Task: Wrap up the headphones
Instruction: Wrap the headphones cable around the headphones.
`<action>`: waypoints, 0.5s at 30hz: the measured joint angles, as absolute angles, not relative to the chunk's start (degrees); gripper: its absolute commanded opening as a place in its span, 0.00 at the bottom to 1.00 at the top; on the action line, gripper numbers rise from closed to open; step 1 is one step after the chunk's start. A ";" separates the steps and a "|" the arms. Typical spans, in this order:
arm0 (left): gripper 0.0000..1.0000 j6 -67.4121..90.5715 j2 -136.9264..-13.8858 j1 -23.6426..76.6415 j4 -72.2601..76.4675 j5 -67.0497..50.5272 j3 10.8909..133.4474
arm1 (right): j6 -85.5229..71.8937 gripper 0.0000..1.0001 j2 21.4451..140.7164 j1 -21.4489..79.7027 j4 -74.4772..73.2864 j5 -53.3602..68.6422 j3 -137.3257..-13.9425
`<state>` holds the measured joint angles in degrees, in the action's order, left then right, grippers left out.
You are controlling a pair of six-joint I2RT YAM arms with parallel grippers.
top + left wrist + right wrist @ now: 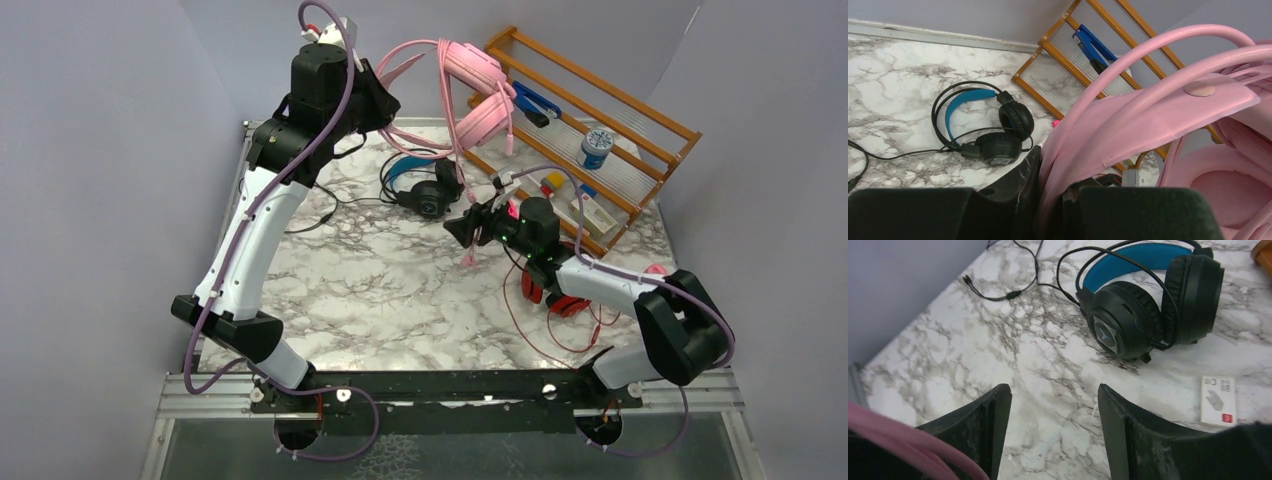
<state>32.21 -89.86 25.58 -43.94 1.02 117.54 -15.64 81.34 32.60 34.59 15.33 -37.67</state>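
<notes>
My left gripper is raised at the back and shut on the pink headphones. In the left wrist view its fingers pinch the pink band and cable loops. A pink cable end hangs down beside my right gripper. That gripper is open over bare marble, with the pink cable lying outside its left finger. The black headphones with a blue headband lie on the table behind it. The red headphones lie partly hidden under the right arm.
A wooden rack leans at the back right, holding a blue clip and a small jar. A thin black cable and a red cable trail over the marble. A small white card lies near the black headphones.
</notes>
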 measured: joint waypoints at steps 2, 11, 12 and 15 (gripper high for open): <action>0.00 32.60 -89.86 25.58 -43.92 0.19 117.54 | -16.21 0.45 82.30 32.45 36.18 16.16 -38.13; 0.00 33.45 -89.86 25.43 -43.92 -2.04 117.54 | -17.96 0.28 85.41 32.14 40.86 20.49 -41.41; 0.00 33.43 -89.86 25.32 -43.92 -2.17 117.56 | -17.93 0.39 85.38 32.14 40.86 20.91 -41.25; 0.00 33.43 -89.86 24.53 -43.92 -2.59 117.69 | -17.89 0.55 84.82 32.14 40.10 22.31 -40.18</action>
<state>33.43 -89.86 24.53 -43.92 -2.59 117.69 -17.89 84.82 32.14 40.10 22.31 -40.18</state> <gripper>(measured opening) 0.168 0.432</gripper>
